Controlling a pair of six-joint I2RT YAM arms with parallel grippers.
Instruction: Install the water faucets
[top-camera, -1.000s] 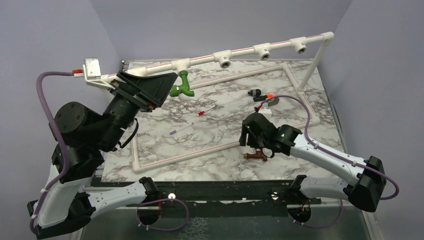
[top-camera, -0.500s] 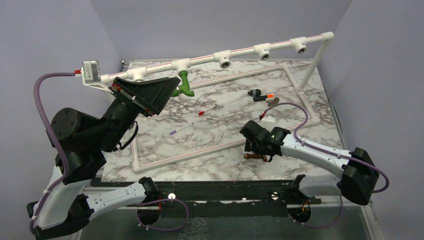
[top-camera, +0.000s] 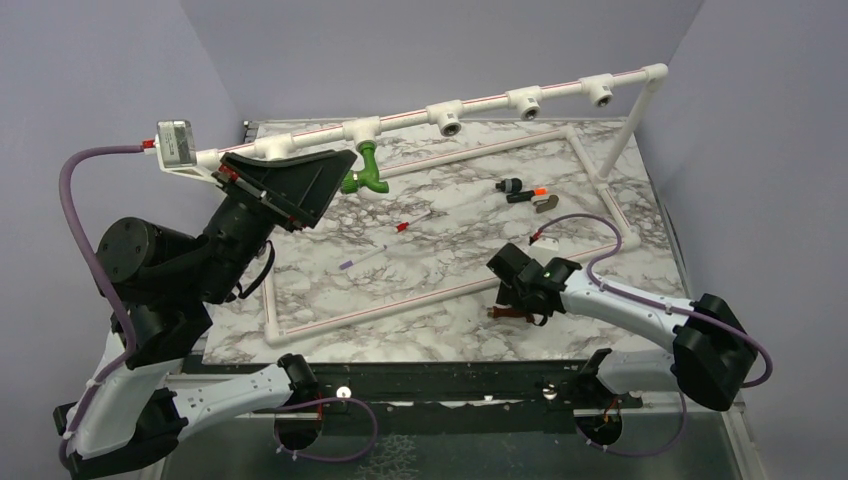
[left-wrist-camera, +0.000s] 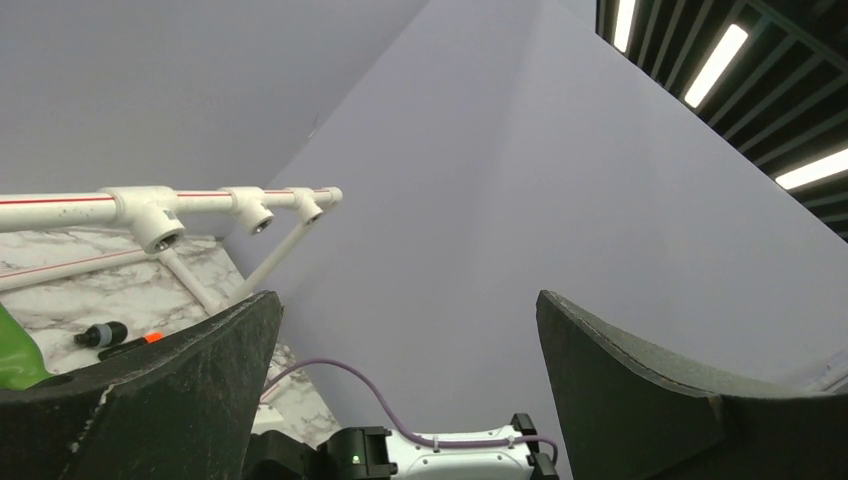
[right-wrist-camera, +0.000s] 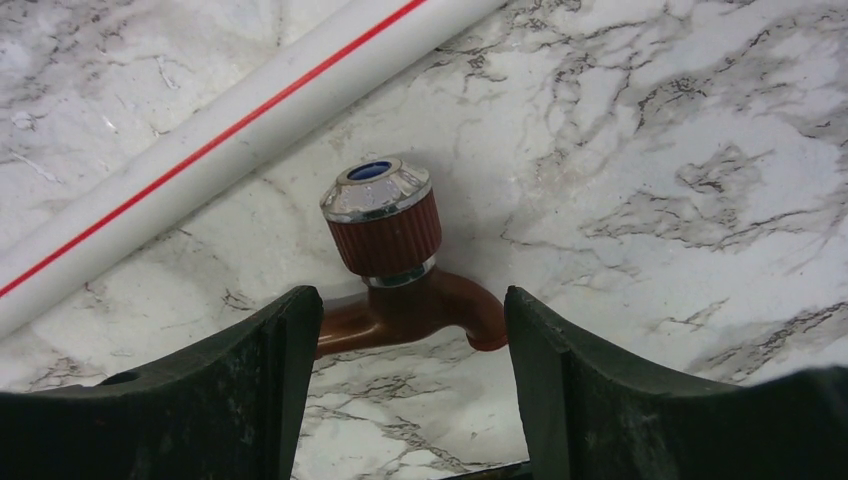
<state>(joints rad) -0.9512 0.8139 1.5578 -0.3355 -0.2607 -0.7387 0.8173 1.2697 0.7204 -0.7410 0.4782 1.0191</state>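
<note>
The green faucet (top-camera: 365, 176) hangs from a white T-fitting on the raised pipe (top-camera: 450, 108); its edge shows in the left wrist view (left-wrist-camera: 14, 352). My left gripper (top-camera: 335, 168) is open and empty, just left of the green faucet. The copper-coloured faucet (right-wrist-camera: 405, 268) lies on the marble table near the front edge, also in the top view (top-camera: 507, 314). My right gripper (right-wrist-camera: 405, 345) is open and low over it, one finger each side of its body, not closed on it.
Three empty T-fittings (top-camera: 525, 101) sit along the raised pipe. A white pipe frame (top-camera: 380, 308) lies on the table. A small black piece with an orange tip (top-camera: 522, 189) and a thin red-tipped stick and a thin purple-tipped one lie mid-table. Purple walls stand close around.
My right gripper has dropped lower over the copper faucet and shifted slightly toward the front edge. My left gripper has stayed to the left of the green faucet.
</note>
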